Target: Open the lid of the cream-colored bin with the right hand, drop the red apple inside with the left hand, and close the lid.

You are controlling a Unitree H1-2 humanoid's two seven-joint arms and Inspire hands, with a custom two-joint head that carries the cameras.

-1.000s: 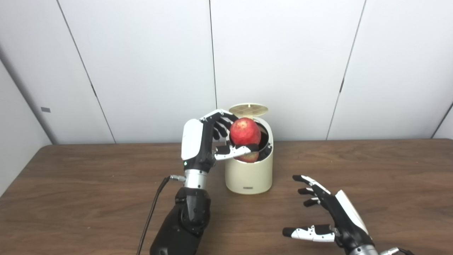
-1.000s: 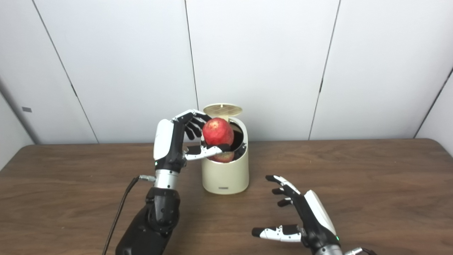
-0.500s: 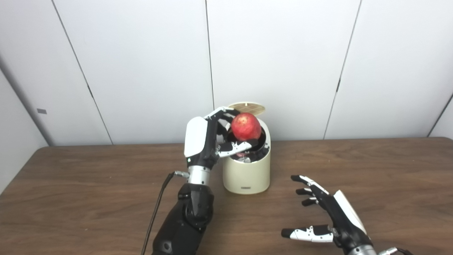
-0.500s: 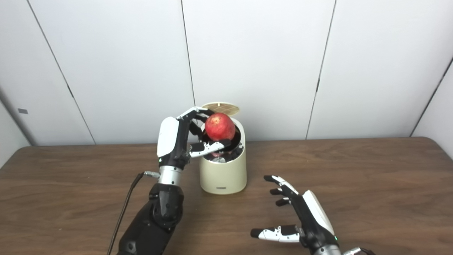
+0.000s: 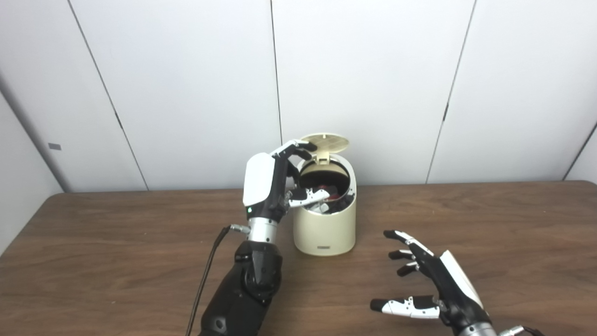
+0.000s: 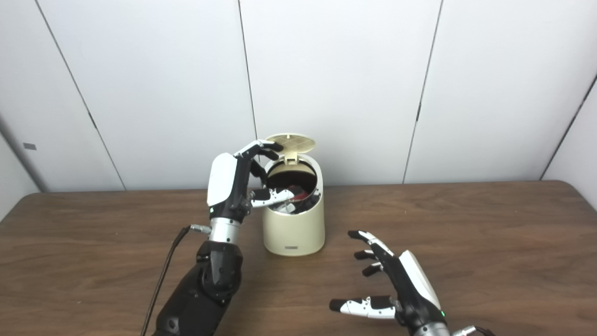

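Apple [image 5: 332,192] is down inside the cream bin [image 5: 325,228] now, just a red sliver showing. Left robot hand [image 5: 275,184] hangs spread and empty at the rim right under the raised lid [image 5: 325,141], so it could jam the closing. Right robot hand [image 6: 396,284] hovers splayed over the tabletop [image 6: 489,242].

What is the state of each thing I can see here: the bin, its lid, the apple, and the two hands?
Cream-colored bin: upright on the table, mouth uncovered.
Lid: open, tilted up at the back of the bin.
Red apple: inside the bin, only a bit of red shows.
Left hand: open, holds nothing, fingers over the bin's rim.
Right hand: open, fingers apart, low over the table, away from the bin.
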